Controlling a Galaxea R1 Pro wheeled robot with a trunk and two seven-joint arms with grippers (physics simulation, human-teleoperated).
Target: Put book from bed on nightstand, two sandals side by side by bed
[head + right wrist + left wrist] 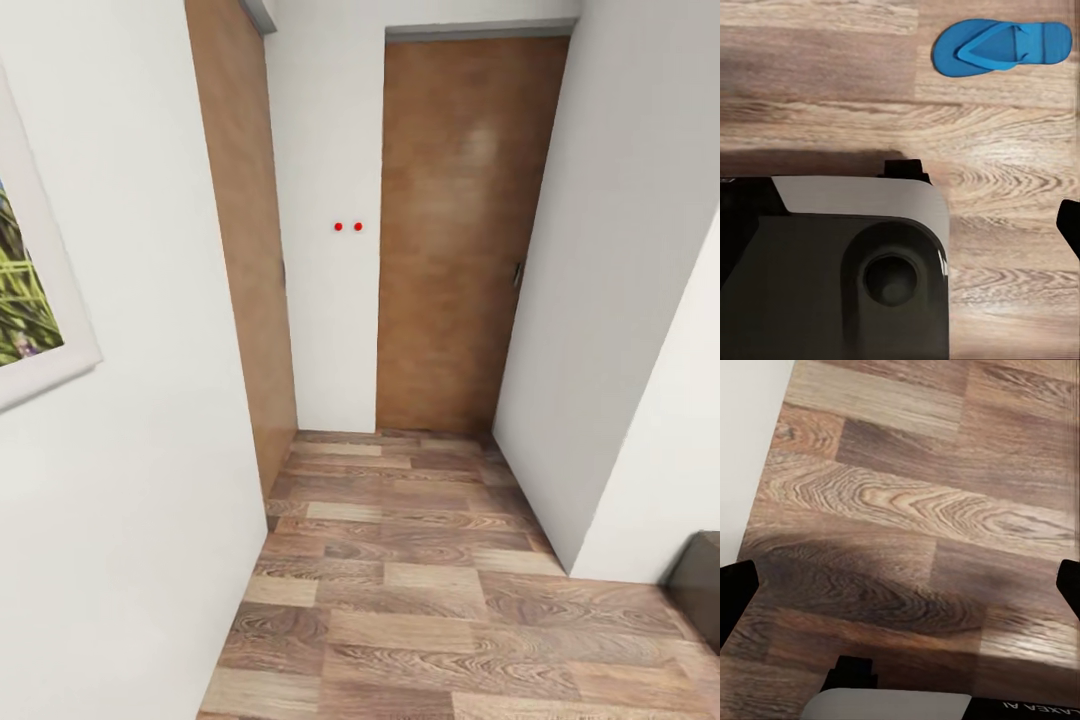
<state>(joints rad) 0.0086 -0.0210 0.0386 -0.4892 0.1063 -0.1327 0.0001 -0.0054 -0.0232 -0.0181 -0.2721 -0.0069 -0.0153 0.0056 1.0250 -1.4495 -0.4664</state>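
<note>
One bright blue sandal (1001, 46) lies flat on the wood-plank floor (1005, 172) in the right wrist view, beyond my own grey and black base (832, 262). My right gripper (900, 225) hangs above the floor, well short of the sandal, and one black fingertip (1071, 225) shows at the picture's edge, set wide. My left gripper (900, 592) hangs open over bare floor (907, 502), its fingertips (735, 596) far apart with nothing between them. The book, the bed and the nightstand are out of view.
The head view looks down a narrow hallway with white walls (130, 480). A brown door (455, 240) is shut at the end and another door (245, 250) stands shut on the left. A framed picture (30, 290) hangs left. A dark furniture corner (700, 585) shows low right.
</note>
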